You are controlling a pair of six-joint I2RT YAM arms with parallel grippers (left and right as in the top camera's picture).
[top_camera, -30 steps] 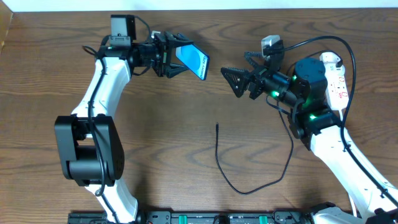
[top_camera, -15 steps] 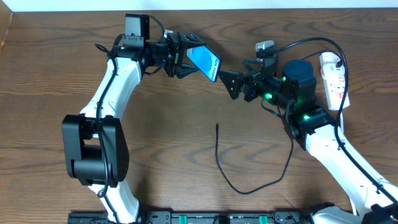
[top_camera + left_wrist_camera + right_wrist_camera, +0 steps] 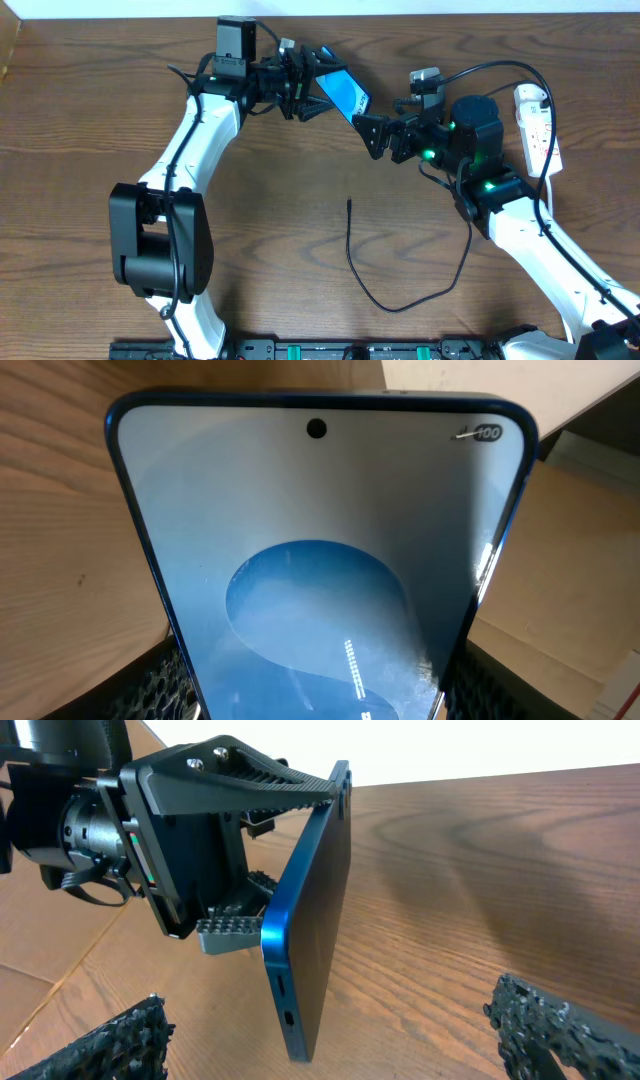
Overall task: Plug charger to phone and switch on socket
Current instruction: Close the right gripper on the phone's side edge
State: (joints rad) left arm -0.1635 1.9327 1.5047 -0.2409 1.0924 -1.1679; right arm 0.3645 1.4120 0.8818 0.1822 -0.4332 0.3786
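from overhead, the left gripper (image 3: 322, 86) clamps the slim blue-screened smartphone (image 3: 348, 97) aloft over the far middle of the brown wooden table (image 3: 250, 220), arm stretched far and rightward, while the right gripper (image 3: 367, 136) faces it just beside, jaws wide and empty; the thin black charger cable (image 3: 352, 255) lies loose nearer, the white plastic power strip (image 3: 536, 125) far right. the left wrist view is about half screen. the right wrist view shows the phone edge-on, so this looks like presenting the phone, and next its port likely needs aiming before the cable is fetched.
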